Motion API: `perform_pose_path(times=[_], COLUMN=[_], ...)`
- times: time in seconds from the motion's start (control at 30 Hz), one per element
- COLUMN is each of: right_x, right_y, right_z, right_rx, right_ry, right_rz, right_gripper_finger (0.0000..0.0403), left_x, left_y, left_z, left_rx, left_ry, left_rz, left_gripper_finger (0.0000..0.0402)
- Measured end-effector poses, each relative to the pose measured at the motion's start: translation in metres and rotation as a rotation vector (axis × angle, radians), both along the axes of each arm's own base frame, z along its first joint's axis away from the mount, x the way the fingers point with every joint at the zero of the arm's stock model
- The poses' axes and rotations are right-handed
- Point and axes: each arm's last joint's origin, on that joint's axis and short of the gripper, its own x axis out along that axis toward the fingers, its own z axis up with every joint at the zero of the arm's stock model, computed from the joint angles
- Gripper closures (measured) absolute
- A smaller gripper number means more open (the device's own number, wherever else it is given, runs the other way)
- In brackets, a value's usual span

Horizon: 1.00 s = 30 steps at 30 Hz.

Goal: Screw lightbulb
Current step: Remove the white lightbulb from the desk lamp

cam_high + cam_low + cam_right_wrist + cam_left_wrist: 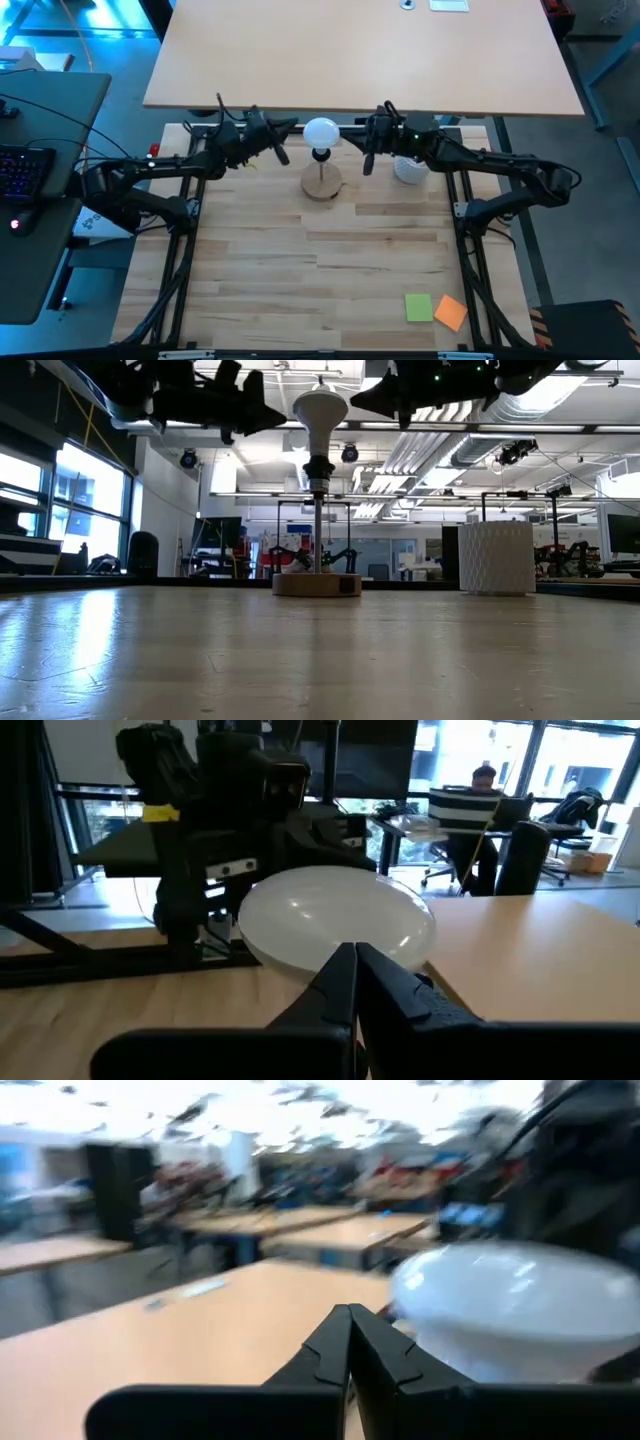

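The lightbulb (321, 131) sat upright in the black socket atop the round wooden stand (322, 184), which rested on the table (300, 280) toward 12 o'clock, about midway across in the high view. In the low view the bulb's white globe (320, 405) stood at the top of the stand's thin post, above the wooden base (316, 584). The left end effector (283, 155) hovered at the bulb's 9 o'clock, just beside it and apart from it, its fingers clenched together on nothing; in the left wrist view the closed fingertips (349, 1318) pointed toward the globe (510, 1315). The right end effector (367, 165) hovered at the bulb's 3 o'clock, likewise clenched and empty, its tips (352, 955) meeting just in front of the globe (335, 915) in the right wrist view. A white cup (409, 170) stood on the table under the right arm, at the stand's 3 o'clock. A green note (419, 307) and an orange note (451, 312) lay side by side near the table's 5 o'clock corner. A person (482, 795) sat at a desk in the room beyond
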Motion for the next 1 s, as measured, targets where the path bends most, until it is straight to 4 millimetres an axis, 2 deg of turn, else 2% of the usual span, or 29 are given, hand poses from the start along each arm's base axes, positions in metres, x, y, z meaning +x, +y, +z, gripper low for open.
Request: perform_pose_path(times=[0.2,0.37,0.57,0.73,0.87,1.0], right_x=[0.01,0.017,0.015,0.001,-0.01,-0.008], right_y=[0.0,-0.013,-0.032,-0.032,-0.018,0.0], right_z=[-0.01,-0.016,-0.02,-0.007,0.008,0.006], right_rx=[0.004,-0.013,-0.035,-0.053,-0.051,-0.009], right_ry=[0.019,-0.023,-0.044,-0.046,-0.044,0.003], right_rz=[-0.067,-0.141,-0.199,-0.217,-0.187,-0.058], right_gripper_finger=[0.0403,0.0403,0.0403,0.0403,0.0403,0.0403], left_x=[0.01,0.016,0.016,0.007,0.001,0.0], left_y=[0.0,-0.018,-0.041,-0.039,-0.028,-0.013], left_z=[-0.003,0.0,0.008,0.006,0.003,-0.003], left_rx=[0.004,-0.028,-0.024,-0.05,-0.048,-0.05], left_ry=[-0.089,-0.109,-0.109,-0.01,0.057,0.068], left_rz=[-0.201,-0.327,-0.38,-0.19,-0.033,-0.005], left_gripper_finger=[0.0402,0.0401,0.0402,0.0401,0.0401,0.0401])
